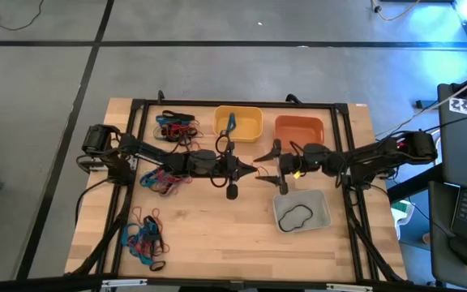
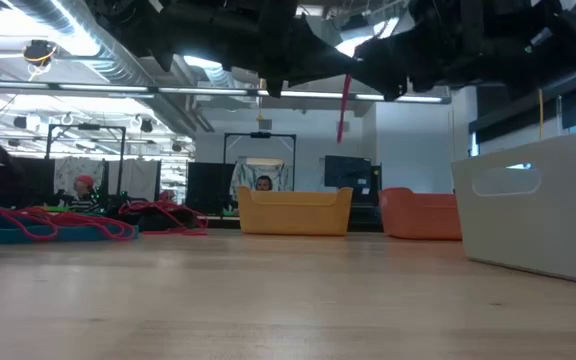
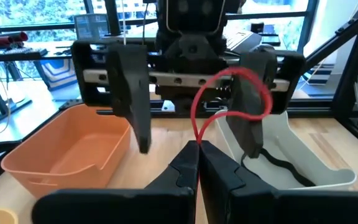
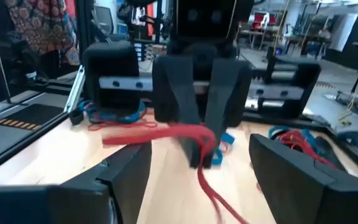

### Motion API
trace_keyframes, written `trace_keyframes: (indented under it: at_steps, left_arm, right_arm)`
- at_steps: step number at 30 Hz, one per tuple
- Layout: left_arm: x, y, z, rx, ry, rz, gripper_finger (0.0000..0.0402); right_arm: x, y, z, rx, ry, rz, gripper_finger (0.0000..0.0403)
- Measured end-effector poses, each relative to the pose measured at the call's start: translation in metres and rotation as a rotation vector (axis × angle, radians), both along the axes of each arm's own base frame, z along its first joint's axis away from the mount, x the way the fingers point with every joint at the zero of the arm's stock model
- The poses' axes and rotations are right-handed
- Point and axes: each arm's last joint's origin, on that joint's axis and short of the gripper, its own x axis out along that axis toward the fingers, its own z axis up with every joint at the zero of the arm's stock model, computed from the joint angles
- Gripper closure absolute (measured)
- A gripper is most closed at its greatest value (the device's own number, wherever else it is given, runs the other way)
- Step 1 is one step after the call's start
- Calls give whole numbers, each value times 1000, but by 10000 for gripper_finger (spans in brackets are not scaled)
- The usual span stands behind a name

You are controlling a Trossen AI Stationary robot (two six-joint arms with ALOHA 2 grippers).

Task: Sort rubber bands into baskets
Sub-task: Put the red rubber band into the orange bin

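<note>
Mid-air handover of a red band, left pincer to right, above the table centre

Left pincer point(image 1: 248, 169) clamped shut on a red rubber band point(image 3: 229, 99), whose loop stands up from the closed tips; right pincer point(image 1: 267, 167) spread wide, nothing gripped, facing the left head-on, tips just apart; in the left wrist view the loop hooks over one right finger point(image 3: 253, 106), in the right wrist view the band point(image 4: 166, 134) trails sideways across the gap between the open fingers; judged: the band's free loop lies straight ahead of the right pincer, so the right arm is placed to close on it; orange basket point(image 1: 299, 129) just behind the right pincer, yellow basket point(image 1: 238, 122) behind the left, grey basket point(image 1: 302, 210) nearer the front holding a black band point(image 1: 297, 216); unsorted band heaps point(image 1: 164, 180) under the left arm.
</note>
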Motion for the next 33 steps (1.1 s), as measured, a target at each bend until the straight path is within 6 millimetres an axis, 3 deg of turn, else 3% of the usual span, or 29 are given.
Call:
trace_keyframes:
  at_steps: [7, 18, 22, 27, 33]
  left_arm:
    - [0, 0, 0, 0, 3, 0, 396]
    - [0, -1, -1, 1, 12, -3, 396]
    - [0, 0, -1, -10, 10, -1, 377]
    - [-2, -1, -1, 7, 33, -4, 317]
    - [-15, 0, 7, -11, 153, 1, 273]
  right_arm:
    - [0, 1, 4, -14, -12, 25, 195]
    - [0, 0, 3, -71, -14, 3, 390]
    - [0, 0, 3, -91, -20, -1, 383]
    - [-3, -2, 9, -95, -32, -56, 396]
    - [-20, -4, 24, -148, -5, -160, 392]
